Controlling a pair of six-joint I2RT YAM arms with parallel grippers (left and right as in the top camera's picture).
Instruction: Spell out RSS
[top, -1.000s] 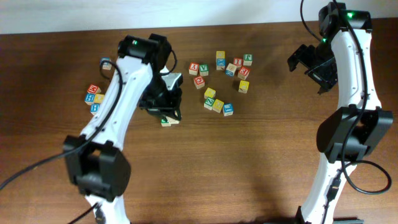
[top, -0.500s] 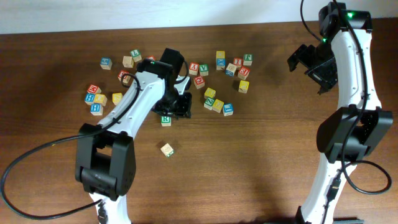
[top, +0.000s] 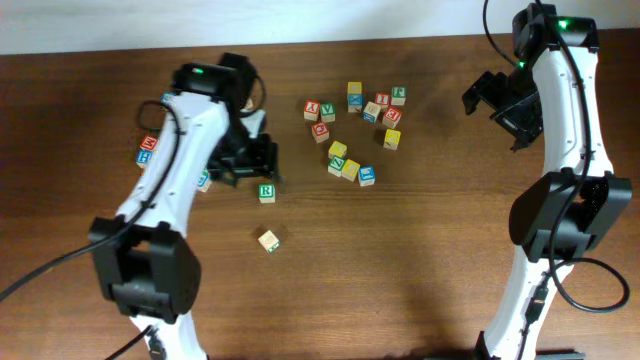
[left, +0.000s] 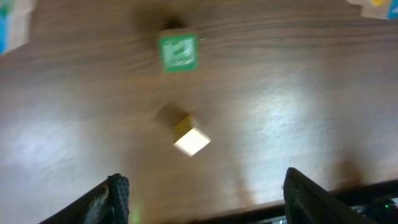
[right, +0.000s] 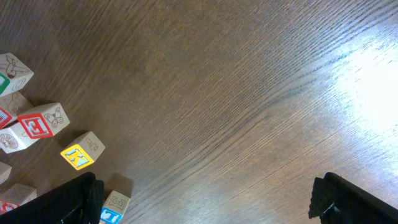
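The white cube with the green R (top: 266, 192) sits flat on the table, and it also shows at the top of the left wrist view as the R cube (left: 179, 52). A plain wood-faced cube (top: 268, 240) lies tilted a little nearer the front; on this cube (left: 191, 138) I cannot read the letter. My left gripper (top: 252, 165) hovers just back-left of the R cube, open and empty (left: 205, 190). My right gripper (top: 492, 100) hangs open at the far right, holding nothing (right: 208, 196). I cannot pick out any S cube.
Several loose letter cubes (top: 352, 130) are clustered at the middle back. More cubes (top: 148, 152) lie at the left, partly behind my left arm. Some of the middle cluster's cubes (right: 81, 150) show at the left edge of the right wrist view.
My left gripper has opened and drawn back to the left, away from the R cube. A plain wood-faced cube now lies in front of the R cube where none showed a second ago. The right arm is still.
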